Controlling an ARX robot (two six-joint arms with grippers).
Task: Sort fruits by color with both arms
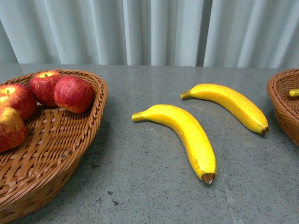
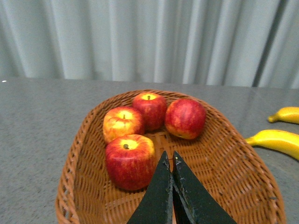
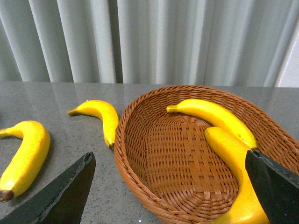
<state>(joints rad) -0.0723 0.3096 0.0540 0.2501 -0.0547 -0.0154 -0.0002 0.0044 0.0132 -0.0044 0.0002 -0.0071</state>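
Inside the wicker apple basket (image 1: 96, 100) lie four red apples (image 2: 131, 161), and over its near end the left gripper (image 2: 170, 161) hovers, fingers pressed together. Right of that basket, two loose bananas (image 1: 187, 133) rest apart on the grey surface (image 1: 140, 186). Farther right, a second basket (image 3: 135, 140) holds a banana pair (image 3: 217, 116). Over it the right gripper (image 3: 168, 156) hangs with fingers spread wide. A pleated curtain (image 1: 154, 28) hangs behind.
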